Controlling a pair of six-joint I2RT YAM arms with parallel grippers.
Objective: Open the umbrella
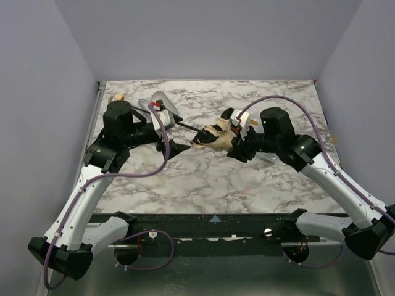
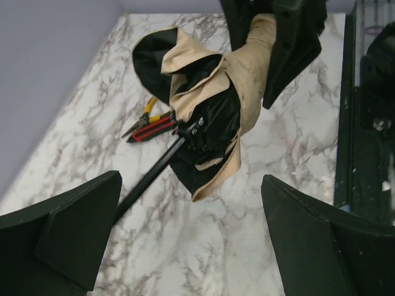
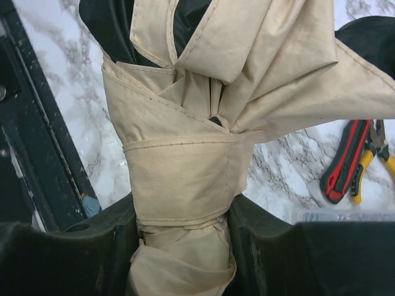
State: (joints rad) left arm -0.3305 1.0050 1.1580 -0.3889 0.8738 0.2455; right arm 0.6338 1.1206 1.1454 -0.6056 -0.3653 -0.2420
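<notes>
**A:** Where is the umbrella [image 1: 213, 137] right now?

**B:** It is being held up over the middle of the marbled tabletop [image 1: 203, 179], between the two arms. It is not opened out. The peach-tan fabric is bunching in loose folds, and the black lining is showing through them.

**A:** Which arm is holding it?

**B:** The right tool [image 1: 236, 147] is pinching it. In the right wrist view its two black fingers [image 3: 68, 259] are pressing from either side on the tan bundle, just where a strap [image 3: 179, 179] of the same cloth is wrapping round it.

**A:** And the left tool [image 2: 197, 246]?

**B:** It is standing spread wide and gripping nothing. Its fingers are filling the bottom corners of the left wrist view, with bare marble showing between them.

**A:** Is the shaft [image 2: 154, 176] showing?

**B:** Yes. A thin black shaft is sticking out of the folds and running toward the left tool. Its near end is passing behind the finger at the left of that view, and I cannot tell whether the two are touching.

**A:** Is anything lying nearby?

**B:** A pair of yellow-handled pliers [image 2: 150, 126] and a red and black utility knife are lying flat on the tabletop, lower than the canopy. One end of each is disappearing behind the fabric's edge as the left wrist camera is seeing them. The right wrist view is showing the pliers apart from the pinching fingers.
</notes>
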